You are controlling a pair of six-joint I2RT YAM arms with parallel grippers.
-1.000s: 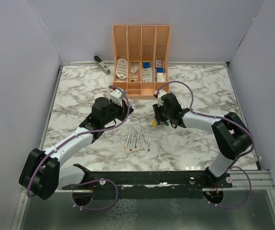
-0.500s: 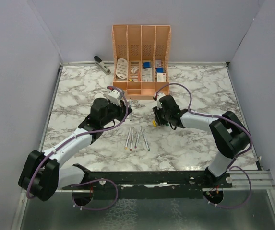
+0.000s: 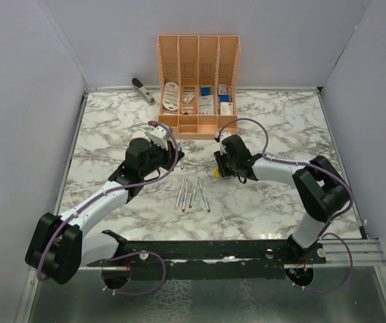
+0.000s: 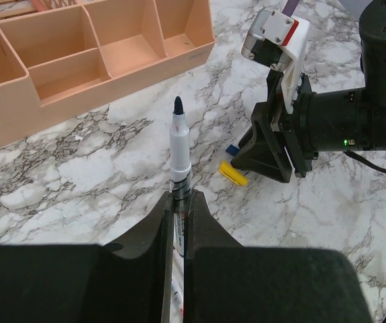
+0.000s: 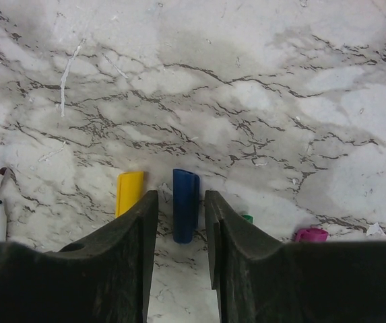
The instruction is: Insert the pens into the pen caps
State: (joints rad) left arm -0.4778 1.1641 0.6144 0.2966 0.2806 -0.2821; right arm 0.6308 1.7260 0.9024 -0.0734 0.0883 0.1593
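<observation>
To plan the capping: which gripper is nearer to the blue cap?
Right. The right gripper has the blue cap between its open fingers; the left gripper, shut on a pen, stands apart from it.

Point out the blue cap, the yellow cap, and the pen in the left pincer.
Stubby blue plastic pen cap (image 5: 185, 202), right wrist view, mid-body.
Stubby yellow plastic pen cap (image 5: 129, 192), right wrist view, mid-body.
Thin silver-grey pen with dark tip (image 4: 180, 151), left wrist view, upper barrel.

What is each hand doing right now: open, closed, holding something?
Left hand: closed on a pen.
Right hand: open, poised around the blue cap, not gripping it.
</observation>
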